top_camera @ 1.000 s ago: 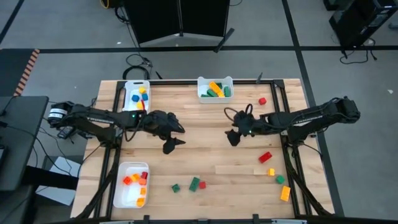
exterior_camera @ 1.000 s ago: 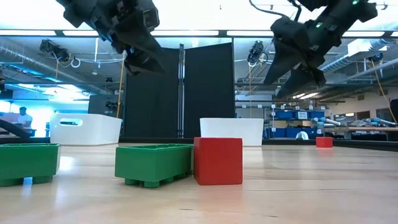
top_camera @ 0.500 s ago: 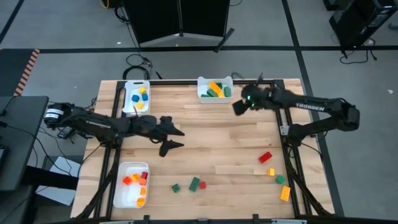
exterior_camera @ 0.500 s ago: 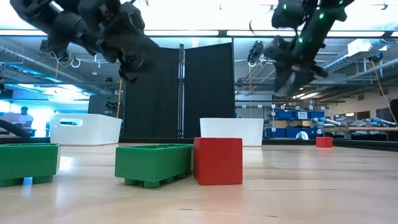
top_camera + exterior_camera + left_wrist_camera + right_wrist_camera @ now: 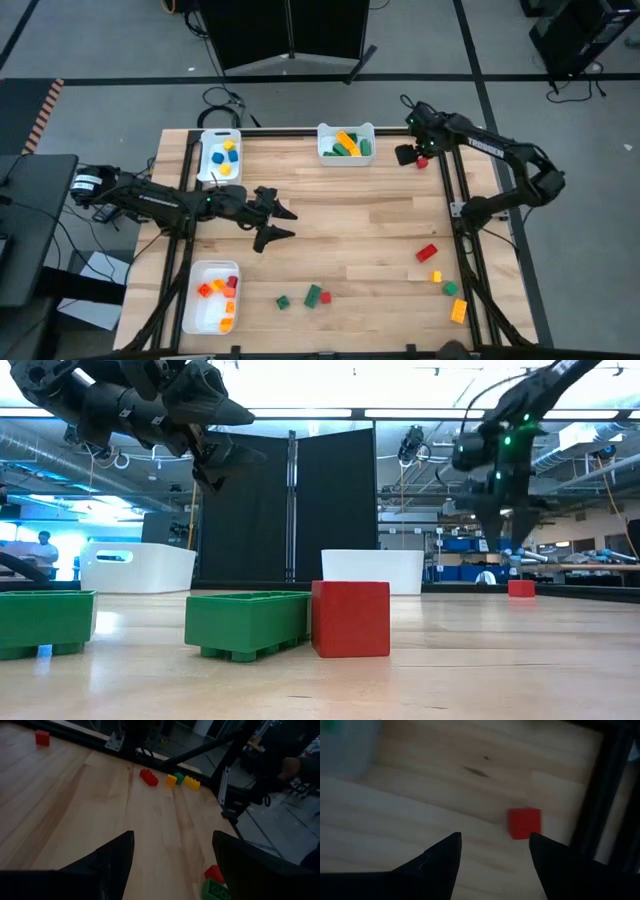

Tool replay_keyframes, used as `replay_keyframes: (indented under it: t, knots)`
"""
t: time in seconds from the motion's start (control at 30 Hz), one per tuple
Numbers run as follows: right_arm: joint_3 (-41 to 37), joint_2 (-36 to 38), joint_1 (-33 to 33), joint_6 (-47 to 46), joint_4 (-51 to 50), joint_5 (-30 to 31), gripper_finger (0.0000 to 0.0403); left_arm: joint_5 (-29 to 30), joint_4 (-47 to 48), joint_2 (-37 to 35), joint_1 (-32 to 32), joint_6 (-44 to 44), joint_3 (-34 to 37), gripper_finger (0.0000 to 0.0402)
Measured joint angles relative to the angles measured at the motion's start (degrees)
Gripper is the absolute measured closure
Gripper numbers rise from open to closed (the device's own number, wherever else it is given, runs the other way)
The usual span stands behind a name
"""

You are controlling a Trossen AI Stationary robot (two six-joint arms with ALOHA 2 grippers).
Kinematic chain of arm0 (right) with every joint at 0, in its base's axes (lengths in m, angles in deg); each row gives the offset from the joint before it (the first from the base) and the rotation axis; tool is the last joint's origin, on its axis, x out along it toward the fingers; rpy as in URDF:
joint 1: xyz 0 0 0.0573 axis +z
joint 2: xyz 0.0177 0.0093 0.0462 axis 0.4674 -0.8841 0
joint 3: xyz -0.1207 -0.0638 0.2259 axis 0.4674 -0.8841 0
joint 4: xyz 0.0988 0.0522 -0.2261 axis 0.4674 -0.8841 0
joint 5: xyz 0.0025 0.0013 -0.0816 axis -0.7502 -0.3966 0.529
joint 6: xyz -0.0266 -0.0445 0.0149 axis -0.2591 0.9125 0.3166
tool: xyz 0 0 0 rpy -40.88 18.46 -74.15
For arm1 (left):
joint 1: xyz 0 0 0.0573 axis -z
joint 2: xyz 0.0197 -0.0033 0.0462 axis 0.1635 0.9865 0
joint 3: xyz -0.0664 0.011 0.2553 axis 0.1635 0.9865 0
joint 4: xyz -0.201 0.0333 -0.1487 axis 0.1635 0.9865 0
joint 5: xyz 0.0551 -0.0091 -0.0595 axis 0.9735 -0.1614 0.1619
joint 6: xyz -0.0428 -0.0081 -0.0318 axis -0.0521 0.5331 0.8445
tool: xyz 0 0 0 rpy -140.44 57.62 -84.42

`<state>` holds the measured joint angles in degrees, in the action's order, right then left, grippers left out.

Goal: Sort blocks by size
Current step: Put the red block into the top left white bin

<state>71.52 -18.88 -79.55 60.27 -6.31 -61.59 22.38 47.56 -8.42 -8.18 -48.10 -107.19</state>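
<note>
My right gripper (image 5: 409, 155) hangs open over the table's far right corner, pointing steeply down. Just beside it a small red block (image 5: 422, 161) lies on the wood. In the right wrist view this red block (image 5: 524, 823) shows ahead of the fingers, nearer one of them, and nothing is between them (image 5: 492, 857). My left gripper (image 5: 279, 222) stands open and about level above the left-middle of the table, also with nothing in it (image 5: 172, 865). Loose blocks lie near the front edge: green (image 5: 313, 295), red (image 5: 427, 252), orange (image 5: 458, 310).
White trays with blocks stand at the far left (image 5: 220, 155), far middle (image 5: 346, 142) and near left (image 5: 214, 295). A dark metal frame rail (image 5: 447, 170) runs close by the red block on its right. Bare wood lies between the two grippers.
My right gripper has swung from the middle of the table toward the far right corner, tipping to point more steeply down, and now hangs by the small red block. My left gripper has tipped up from slanting down to about level, staying in its place.
</note>
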Motion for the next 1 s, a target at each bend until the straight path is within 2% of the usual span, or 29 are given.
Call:
replay_keyframes:
  t: [0.2, 0.77, 1.0]
  knots:
    - [0.11, -7.27, -4.34, 3.89, -0.30, -0.02, 0.0154, -0.28, -0.42, 0.00, 0.00, 0.25, 0.00, 0.0124]
    - [8.81, -23.63, -4.27, -4.14, -8.00, 7.87, 0.0164, -0.55, -3.07, 0.00, 0.00, 0.31, -0.02, 0.0124]
    - [9.57, -26.34, -4.24, -4.32, -8.59, 9.12, 0.0177, -1.54, -3.46, 0.02, 0.00, 0.26, -0.02, 0.0124]
